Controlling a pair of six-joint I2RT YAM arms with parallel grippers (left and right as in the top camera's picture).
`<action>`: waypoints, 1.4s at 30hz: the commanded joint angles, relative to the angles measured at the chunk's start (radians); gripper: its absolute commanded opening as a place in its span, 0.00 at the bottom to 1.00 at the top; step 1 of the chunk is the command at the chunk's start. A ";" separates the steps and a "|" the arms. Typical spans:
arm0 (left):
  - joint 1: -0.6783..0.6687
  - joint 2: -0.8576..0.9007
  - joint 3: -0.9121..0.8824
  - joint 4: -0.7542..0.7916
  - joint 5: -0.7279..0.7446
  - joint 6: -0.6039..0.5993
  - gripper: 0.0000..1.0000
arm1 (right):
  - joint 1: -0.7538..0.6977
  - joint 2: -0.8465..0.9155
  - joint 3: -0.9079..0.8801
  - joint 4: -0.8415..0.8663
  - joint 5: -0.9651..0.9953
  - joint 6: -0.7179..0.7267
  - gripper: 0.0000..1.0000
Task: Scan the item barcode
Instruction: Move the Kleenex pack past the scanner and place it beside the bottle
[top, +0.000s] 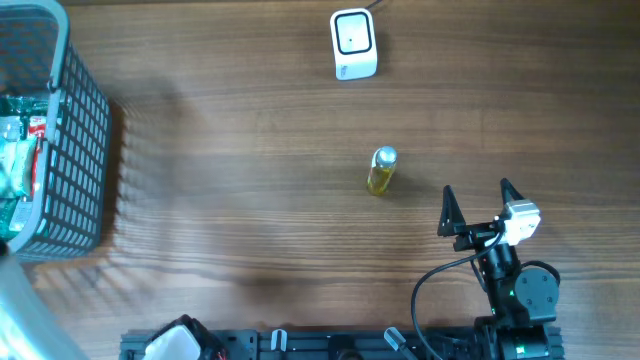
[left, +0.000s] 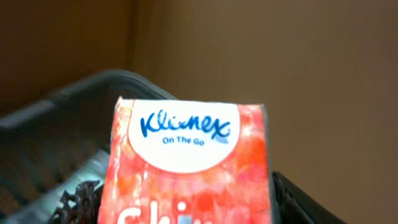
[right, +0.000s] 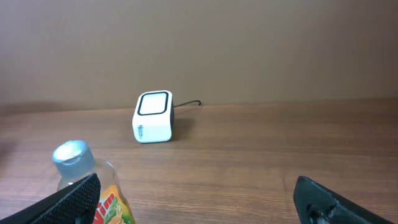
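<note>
Left claw (left: 186, 208) gripped a tissue pack (left: 186, 149), raised at the basket (top: 85, 150). Right claw (top: 478, 190) gaped wide, empty, near a small bottle (top: 382, 172). Scanner (top: 353, 44) stood well apart from the pack; scan likely not yet done

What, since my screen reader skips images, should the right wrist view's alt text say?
A white scanner with a dark cable sits on a wooden table before a tan wall. The right hand is open, its dark fingertips in the bottom corners, with a silver-capped, yellow-labelled bottle at lower left.
</note>
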 joint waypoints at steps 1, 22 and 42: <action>-0.148 -0.065 0.011 -0.084 0.026 -0.079 0.60 | 0.000 -0.006 -0.001 0.002 0.002 0.004 1.00; -1.175 0.578 -0.115 -0.114 -0.199 -0.245 0.59 | 0.000 -0.006 -0.001 0.002 0.002 0.004 1.00; -1.262 0.737 -0.350 0.238 -0.362 -0.272 0.63 | 0.000 -0.006 -0.001 0.002 0.002 0.004 1.00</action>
